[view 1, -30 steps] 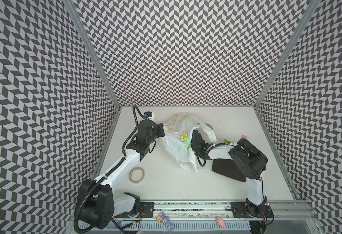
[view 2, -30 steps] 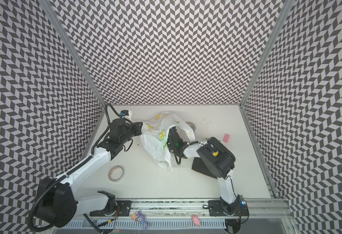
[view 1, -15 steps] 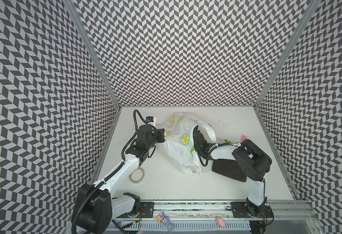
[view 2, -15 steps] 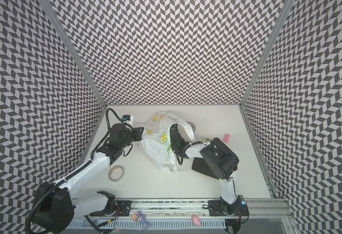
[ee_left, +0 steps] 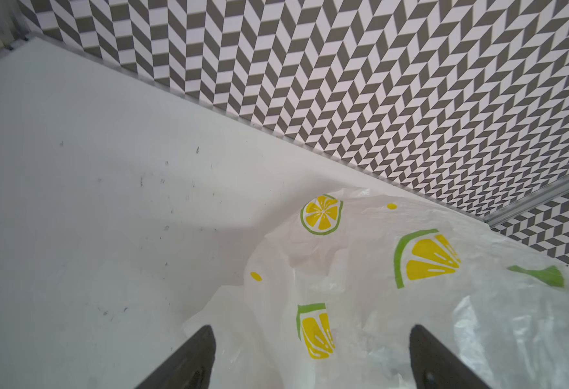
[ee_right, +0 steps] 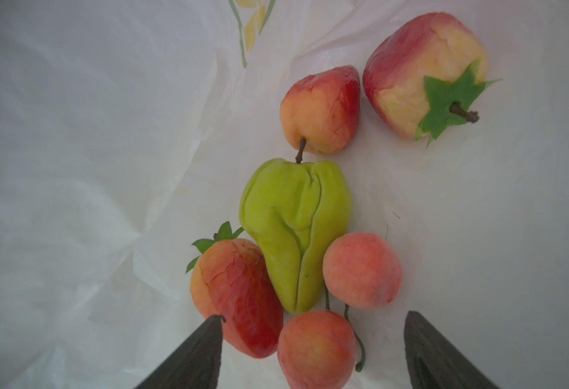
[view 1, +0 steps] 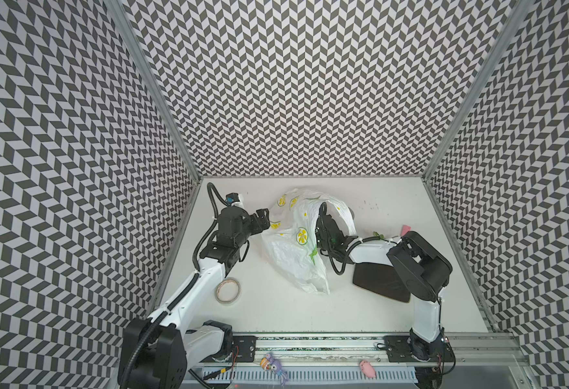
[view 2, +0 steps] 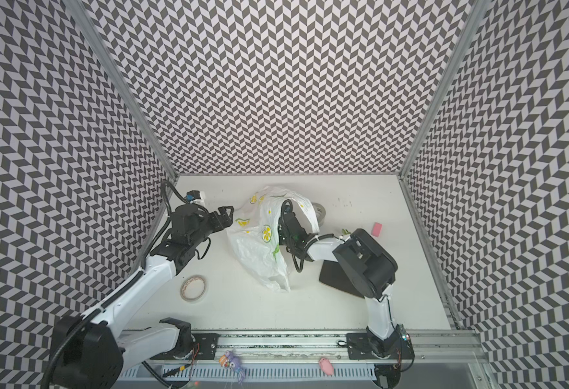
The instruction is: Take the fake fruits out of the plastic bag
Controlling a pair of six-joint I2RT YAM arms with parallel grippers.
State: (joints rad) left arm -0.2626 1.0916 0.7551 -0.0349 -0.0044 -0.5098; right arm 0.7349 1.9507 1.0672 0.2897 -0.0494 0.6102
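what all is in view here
bag: 1, white with lemon prints, mid table
fruits: 6, one green, five red-orange, inside bag
tape roll: 1, beige, front left
grey roll: 1, grey, behind bag
pink block: 1, pink, right side
green bit: 1, green, by right arm
dark mat: 1, black, under right arm
toys: 2, purple and pink, front rail
table: 1, white
walls: 3, chevron, around table
left gripper: 1, black, open, at bag's left side
right gripper: 1, black, open, inside bag over fruits
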